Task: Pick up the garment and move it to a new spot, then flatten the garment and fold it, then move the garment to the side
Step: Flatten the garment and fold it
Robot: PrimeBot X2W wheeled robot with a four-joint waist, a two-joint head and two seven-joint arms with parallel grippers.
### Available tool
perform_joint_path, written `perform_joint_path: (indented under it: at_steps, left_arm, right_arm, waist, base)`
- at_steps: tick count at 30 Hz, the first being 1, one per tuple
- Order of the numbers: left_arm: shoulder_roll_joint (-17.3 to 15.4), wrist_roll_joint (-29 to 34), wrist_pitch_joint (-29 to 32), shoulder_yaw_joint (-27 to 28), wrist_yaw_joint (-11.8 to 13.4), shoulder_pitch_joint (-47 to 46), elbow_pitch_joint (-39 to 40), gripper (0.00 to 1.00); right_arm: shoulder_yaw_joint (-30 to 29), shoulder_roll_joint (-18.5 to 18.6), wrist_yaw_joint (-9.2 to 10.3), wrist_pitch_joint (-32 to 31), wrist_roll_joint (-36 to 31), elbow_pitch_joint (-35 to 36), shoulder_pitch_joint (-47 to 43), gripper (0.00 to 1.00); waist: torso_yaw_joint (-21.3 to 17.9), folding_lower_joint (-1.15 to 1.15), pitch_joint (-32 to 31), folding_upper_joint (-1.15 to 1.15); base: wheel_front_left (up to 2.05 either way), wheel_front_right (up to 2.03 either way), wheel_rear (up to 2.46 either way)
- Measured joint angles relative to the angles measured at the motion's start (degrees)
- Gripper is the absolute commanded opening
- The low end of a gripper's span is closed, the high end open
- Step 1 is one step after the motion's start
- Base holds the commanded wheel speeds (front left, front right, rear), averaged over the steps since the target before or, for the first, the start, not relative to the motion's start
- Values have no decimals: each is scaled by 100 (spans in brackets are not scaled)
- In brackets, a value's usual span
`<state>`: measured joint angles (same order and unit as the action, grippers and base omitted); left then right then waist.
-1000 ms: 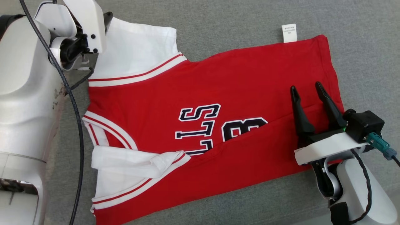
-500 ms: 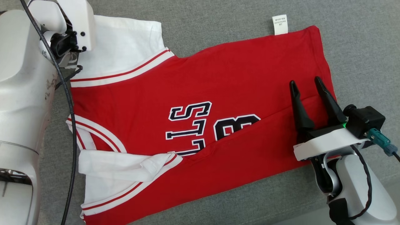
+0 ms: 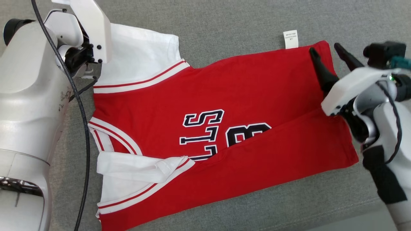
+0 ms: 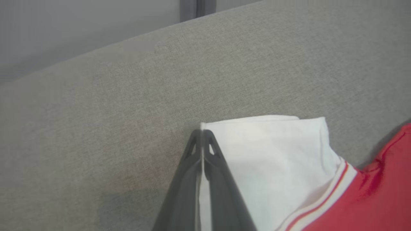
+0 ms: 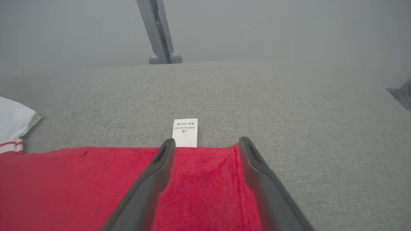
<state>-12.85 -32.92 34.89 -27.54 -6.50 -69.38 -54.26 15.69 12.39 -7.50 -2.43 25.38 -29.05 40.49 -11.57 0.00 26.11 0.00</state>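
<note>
The garment (image 3: 205, 102) is a red jersey with white sleeves and dark lettering, spread on grey upholstery, its near side folded over. In the left wrist view my left gripper (image 4: 201, 134) is shut on the edge of the far white sleeve (image 4: 273, 154), with white cloth pinched between the fingers. In the head view the left wrist housing (image 3: 93, 22) hides those fingers. My right gripper (image 3: 327, 53) is open at the far hem corner. Its fingers straddle the red hem (image 5: 205, 179) just beside the white care label (image 5: 185, 132).
Grey upholstered surface (image 3: 224, 25) runs all round the jersey, with a seam near its front edge (image 3: 321, 208). A grey metal post (image 5: 157, 32) stands past the far edge. A black cable (image 3: 82, 128) hangs along my left arm.
The left gripper has shut on the white sleeve. The right gripper, still open, has moved from the hem's near part to its far corner by the label. The camera shifted slightly.
</note>
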Motion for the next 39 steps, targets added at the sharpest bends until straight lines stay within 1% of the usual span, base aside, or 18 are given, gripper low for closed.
perform_joint_path:
  at_steps: [2,6,9,11,16,22,23,24,26,27,30,33,39]
  left_arm:
    - [19,-34,-89,-27,-20,14,80,0]
    - [44,-84,-120,-121,-52,59,148,0]
    - [24,-116,-112,-183,-57,68,194,0]
    - [19,-152,-93,-229,-58,70,229,0]
    - [35,-207,-24,-332,-76,50,330,0]
    - [67,-294,15,-445,-77,-29,454,0]
    - [64,-300,15,-463,-77,-32,468,0]
    - [64,-309,15,-478,-77,-38,486,0]
    - [57,-334,12,-504,-77,-51,521,0]
    - [54,-350,3,-519,-77,-55,534,0]
    - [49,-392,-83,-543,-78,-68,572,0]
    - [0,-391,-248,-583,-88,-101,626,0]
    - [-91,-354,-927,-602,-93,-176,708,0]
  right_arm:
    - [-23,88,0,-686,120,-159,371,100]
    - [-53,211,1,-1872,135,-558,957,100]
    - [-53,204,1,-2503,135,-845,1291,100]
    - [-109,194,1,-2786,142,-1047,1493,100]
    - [-374,204,1,-3178,81,-1761,1894,100]
    - [-456,119,1,-3283,73,-2384,2182,100]
    - [-449,111,1,-3252,73,-2453,2208,84]
    - [-443,101,1,-3232,71,-2541,2242,60]
    - [-416,101,1,-3192,60,-2688,2269,24]
    - [-376,115,1,-3182,15,-2764,2285,0]
    - [-279,171,0,-3094,-10,-2895,2362,0]
    - [-180,223,1,-2775,16,-2884,2381,0]
    - [-1,271,0,-2014,321,-2757,2393,0]
  waist:
    - [20,0,-34,0]
    - [66,0,-66,0]
    - [88,0,-58,0]
    - [111,0,-45,0]
    - [203,0,24,0]
    - [337,0,121,0]
    - [355,0,135,0]
    - [374,0,146,0]
    - [408,0,159,0]
    - [424,0,162,0]
    - [475,0,162,0]
    - [516,0,166,0]
    - [572,0,173,0]
  base:
    - [0,0,0]
    - [0,0,0]
    - [0,0,0]
    - [0,0,0]
    - [0,0,0]
    - [0,0,0]
    - [0,0,0]
    - [0,0,0]
    - [0,0,0]
    - [0,0,0]
    - [0,0,0]
    - [0,0,0]
    - [0,0,0]
